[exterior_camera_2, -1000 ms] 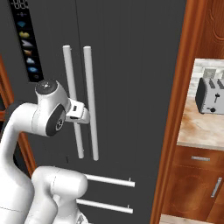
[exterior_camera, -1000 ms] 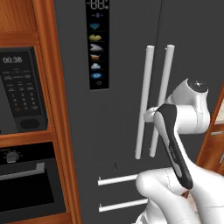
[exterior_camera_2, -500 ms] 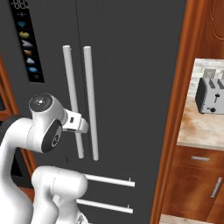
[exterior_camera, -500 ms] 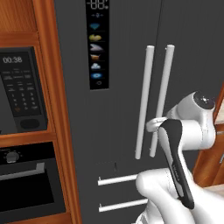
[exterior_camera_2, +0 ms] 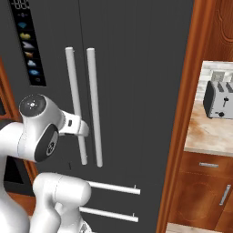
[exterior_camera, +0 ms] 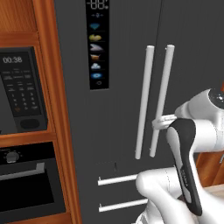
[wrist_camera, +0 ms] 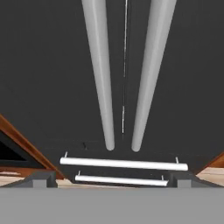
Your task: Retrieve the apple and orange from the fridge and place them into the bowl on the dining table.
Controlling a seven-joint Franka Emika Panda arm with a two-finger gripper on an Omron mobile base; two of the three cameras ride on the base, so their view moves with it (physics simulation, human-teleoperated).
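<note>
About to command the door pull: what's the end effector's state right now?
End effector: open, holding nothing, fingertips spread wide in front of the shut fridge's two vertical handles.

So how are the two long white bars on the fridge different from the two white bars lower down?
The long bars stand upright, side by side, one on each fridge door beside the middle seam. The lower bars lie flat, one above the other. The long bars are much longer than the lower bars. All four are white round handles on dark grey fronts, and none is held.
</note>
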